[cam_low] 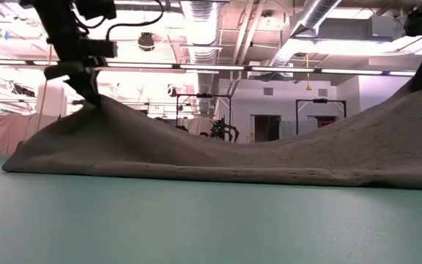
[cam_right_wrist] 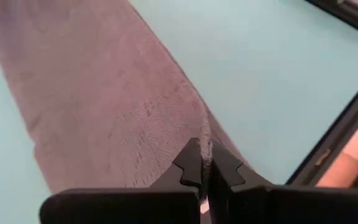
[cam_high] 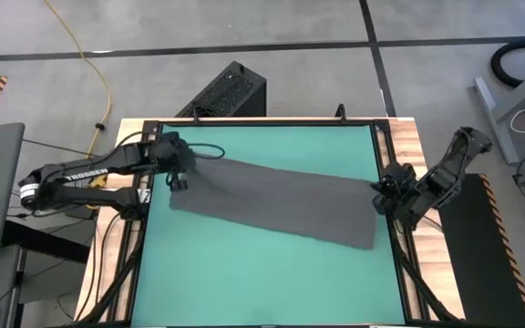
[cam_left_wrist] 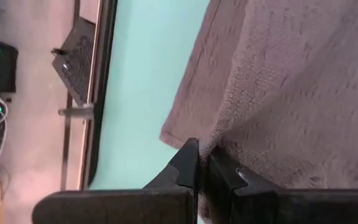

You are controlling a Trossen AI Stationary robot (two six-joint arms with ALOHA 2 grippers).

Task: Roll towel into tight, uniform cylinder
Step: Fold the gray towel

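Ceiling lights (cam_low: 218, 67) are glaring pink-white in the low view. Both wrist views are looking soft, washed with pink.

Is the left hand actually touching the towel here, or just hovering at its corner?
Touching. The left wrist view shows the left hand shut on a pinched ridge of the towel; the low view shows that end lifted into a peak.

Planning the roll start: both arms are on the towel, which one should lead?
Either. Left gripper and right gripper each pinch an end of the towel, lifted; the left holds a ridge in from the corner, no cleaner start.
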